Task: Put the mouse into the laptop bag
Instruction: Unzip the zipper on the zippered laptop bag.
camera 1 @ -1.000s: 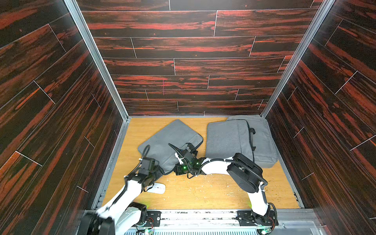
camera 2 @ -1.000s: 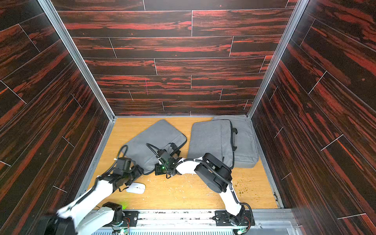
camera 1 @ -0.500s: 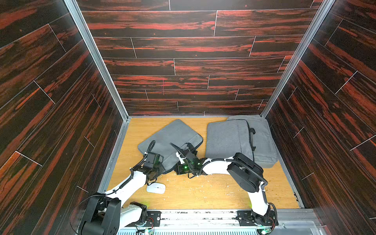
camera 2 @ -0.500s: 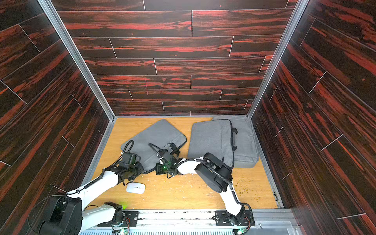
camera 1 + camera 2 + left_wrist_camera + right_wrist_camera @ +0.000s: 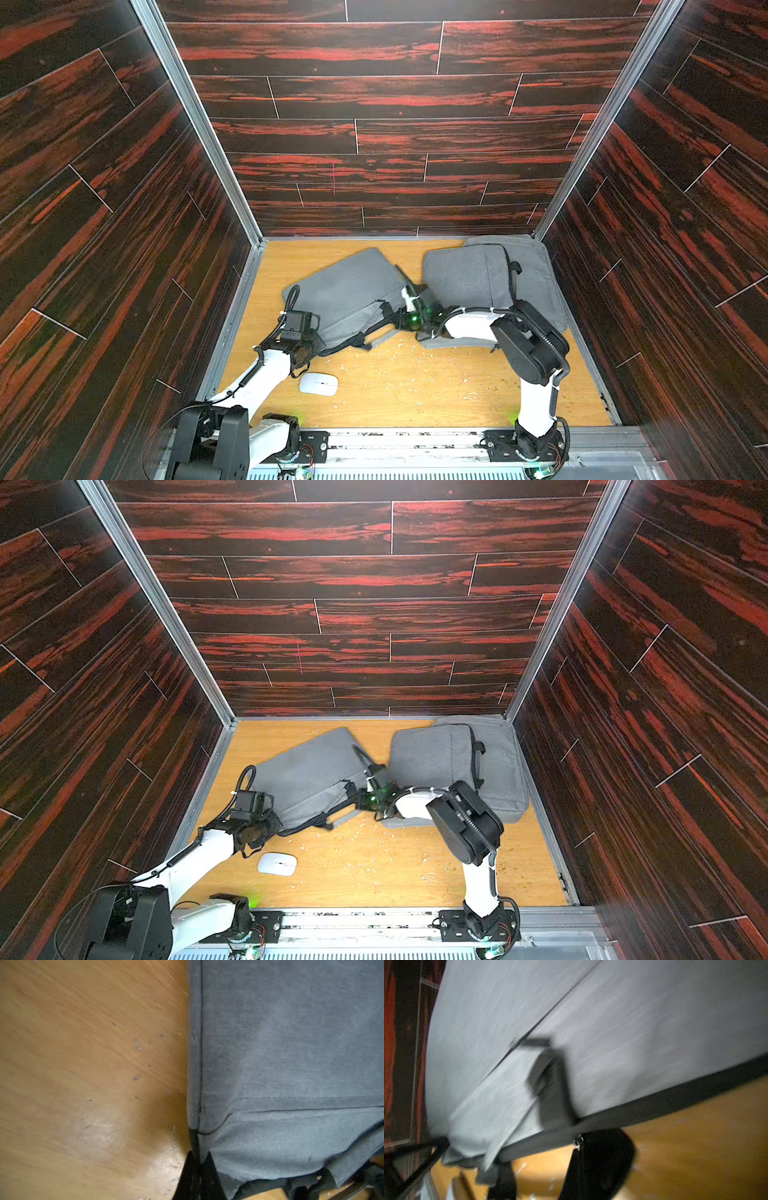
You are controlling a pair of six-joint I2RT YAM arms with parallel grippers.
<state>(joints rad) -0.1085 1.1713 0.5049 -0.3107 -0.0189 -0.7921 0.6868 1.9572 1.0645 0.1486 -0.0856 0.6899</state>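
Your left claw (image 5: 311, 352) and right claw (image 5: 390, 319) both pinch the laptop bag (image 5: 349, 286); mouse (image 5: 318, 383) lies at left's 5 o'clock, lengthwise 9-to-3

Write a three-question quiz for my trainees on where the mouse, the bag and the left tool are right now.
1. True or false: the mouse already sits inside the laptop bag.
2. What does the mouse rest on? A: the wooden table. B: a bag. C: a tray.
3. Fill in: the left tool is shut on the laptop bag's near ___.
Key: 1 false; 2 A; 3 corner.
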